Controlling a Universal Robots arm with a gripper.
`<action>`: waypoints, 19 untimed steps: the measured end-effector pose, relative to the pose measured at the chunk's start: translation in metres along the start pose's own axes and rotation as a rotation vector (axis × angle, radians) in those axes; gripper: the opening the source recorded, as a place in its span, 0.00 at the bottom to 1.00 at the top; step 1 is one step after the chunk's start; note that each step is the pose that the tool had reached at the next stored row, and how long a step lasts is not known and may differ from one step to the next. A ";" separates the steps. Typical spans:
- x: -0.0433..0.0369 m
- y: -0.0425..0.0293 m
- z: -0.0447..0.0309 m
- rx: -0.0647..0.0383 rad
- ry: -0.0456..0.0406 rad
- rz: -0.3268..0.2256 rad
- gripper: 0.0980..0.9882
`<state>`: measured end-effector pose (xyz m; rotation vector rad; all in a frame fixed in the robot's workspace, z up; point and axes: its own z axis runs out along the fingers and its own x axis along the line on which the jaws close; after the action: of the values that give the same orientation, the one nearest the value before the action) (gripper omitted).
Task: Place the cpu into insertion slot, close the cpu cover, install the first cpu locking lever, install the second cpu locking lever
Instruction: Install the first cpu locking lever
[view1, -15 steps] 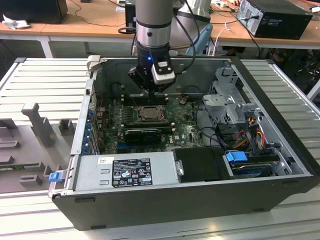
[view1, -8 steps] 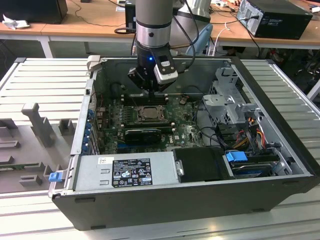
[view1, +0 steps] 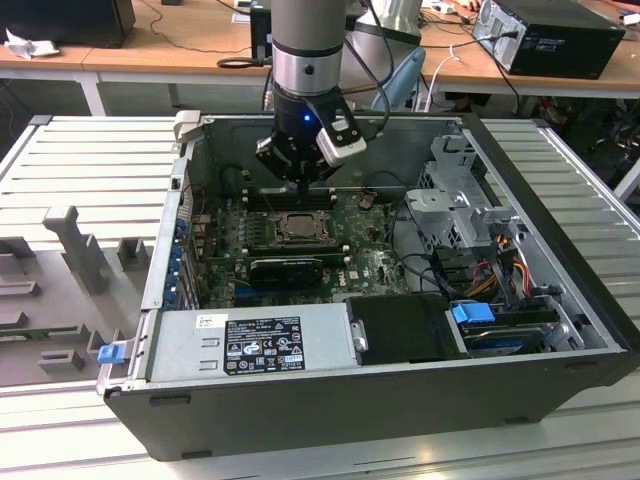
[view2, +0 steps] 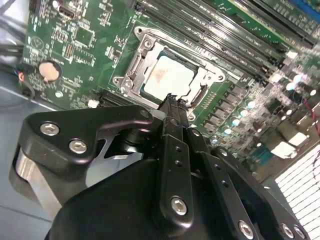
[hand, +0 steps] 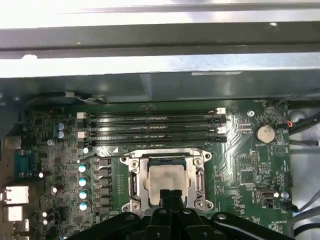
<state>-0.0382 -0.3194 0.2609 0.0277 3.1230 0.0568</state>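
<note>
The arm (view1: 308, 45) is hanging vertically in the upper middle of the exterior view, with its silver wrist section pointing straight down. The gripper (view1: 300, 186) is hanging beneath it, just above the frame's centre. In both wrist views the black fingers (view2: 172, 132) (hand: 166, 196) are pressing flat together, tips meeting, gripping nothing.

The slatted grey table (view1: 70, 160) carries an open computer case (view1: 400, 390), lying directly beneath the hand (view1: 300, 188). Grey moulded fixtures (view1: 75, 250) rest on it, well apart from the hand, toward the exterior view's left.
</note>
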 end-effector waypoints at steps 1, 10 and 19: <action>0.0004 0.0000 0.0000 0.000 0.0003 -0.008 0.01; 0.0104 -0.0002 -0.0001 -0.002 0.0005 -0.011 0.01; 0.0335 -0.0006 -0.0006 -0.003 0.0005 -0.011 0.01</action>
<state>-0.0717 -0.3194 0.2608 0.0103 3.1233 0.0608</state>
